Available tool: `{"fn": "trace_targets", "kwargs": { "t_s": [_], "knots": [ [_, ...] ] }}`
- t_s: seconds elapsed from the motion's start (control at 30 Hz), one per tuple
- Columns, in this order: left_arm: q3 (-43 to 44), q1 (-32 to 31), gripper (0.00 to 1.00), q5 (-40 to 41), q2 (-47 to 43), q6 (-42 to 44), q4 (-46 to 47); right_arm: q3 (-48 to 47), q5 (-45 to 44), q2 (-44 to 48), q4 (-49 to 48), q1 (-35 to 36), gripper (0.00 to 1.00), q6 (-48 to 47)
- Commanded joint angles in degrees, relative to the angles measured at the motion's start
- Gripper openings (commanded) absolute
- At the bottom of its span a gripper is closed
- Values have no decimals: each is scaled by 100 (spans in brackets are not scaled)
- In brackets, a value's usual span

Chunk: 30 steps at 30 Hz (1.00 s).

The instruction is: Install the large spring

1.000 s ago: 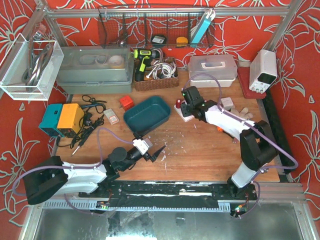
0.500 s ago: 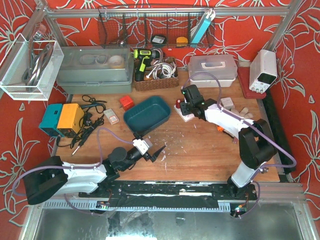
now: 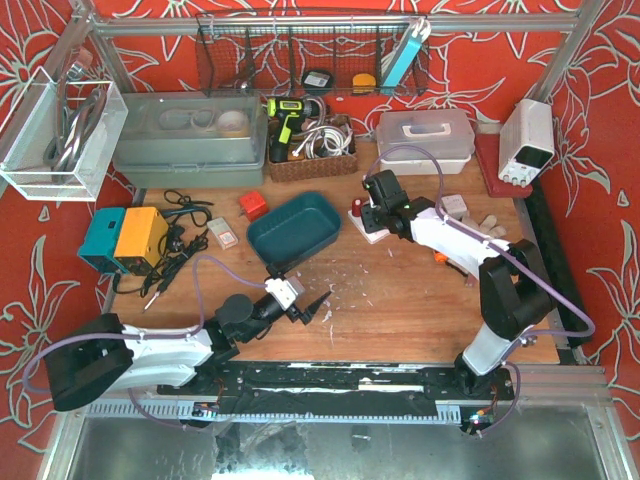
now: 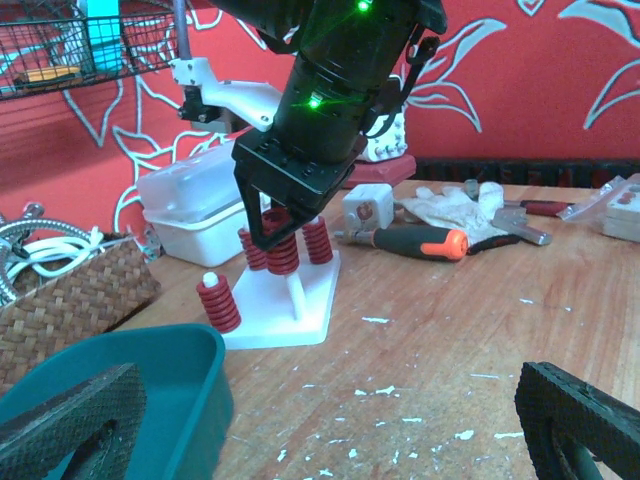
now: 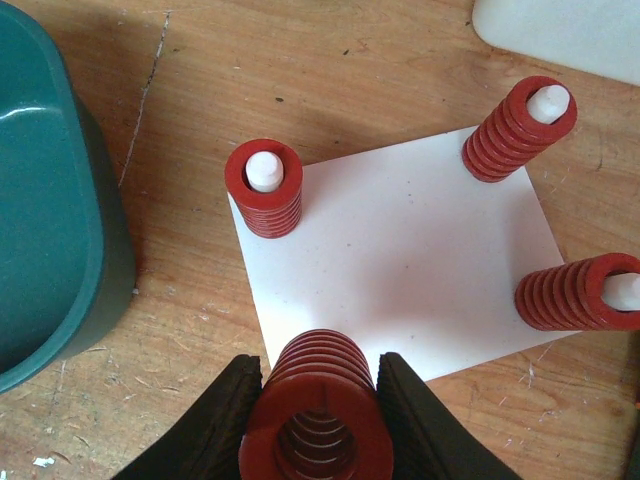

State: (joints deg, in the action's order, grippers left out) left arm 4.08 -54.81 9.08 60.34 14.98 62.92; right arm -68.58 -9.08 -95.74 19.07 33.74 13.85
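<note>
Near the table's near edge we see the left gripper (image 3: pixel 318 305), its jaws spread wide and holding nothing. Right of the teal bin (image 3: pixel 295 228), toward the far edge, the right gripper (image 4: pixel 283 228) clamps the large spring (image 5: pixel 316 385) over the white peg plate (image 5: pixel 400 250). The spring is red, thick-coiled, hollow and upright. Three more red springs (image 5: pixel 265 188) sit on corner pegs.

No text, label, brand or number can be read anywhere: any marks on the white power supply (image 3: pixel 527 140) at the far right and on the teal-and-orange box (image 3: pixel 125 238) at the left are too small to tell.
</note>
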Motion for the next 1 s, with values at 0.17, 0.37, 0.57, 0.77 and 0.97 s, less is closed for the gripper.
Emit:
{"fn": "trace_targets", "kwargs": {
  "t_s": [0.17, 0.37, 0.57, 0.77, 0.97],
  "knots": [
    [146, -21, 100, 29, -46, 7, 78, -73, -73, -93, 173, -86, 2, -9],
    [146, -21, 100, 67, -81, 52, 32, -119, 185, -389, 80, -98, 7, 138],
    [155, -21, 100, 76, -41, 73, 37, -265, 302, -350, 371, -104, 7, 236],
    [165, -22, 100, 41, -54, 69, 19, -276, 349, 101, 163, -104, 1, 13],
    [155, -21, 100, 49, -75, 81, 12, -345, 333, 301, 332, -105, 0, -113]
  ]
}}
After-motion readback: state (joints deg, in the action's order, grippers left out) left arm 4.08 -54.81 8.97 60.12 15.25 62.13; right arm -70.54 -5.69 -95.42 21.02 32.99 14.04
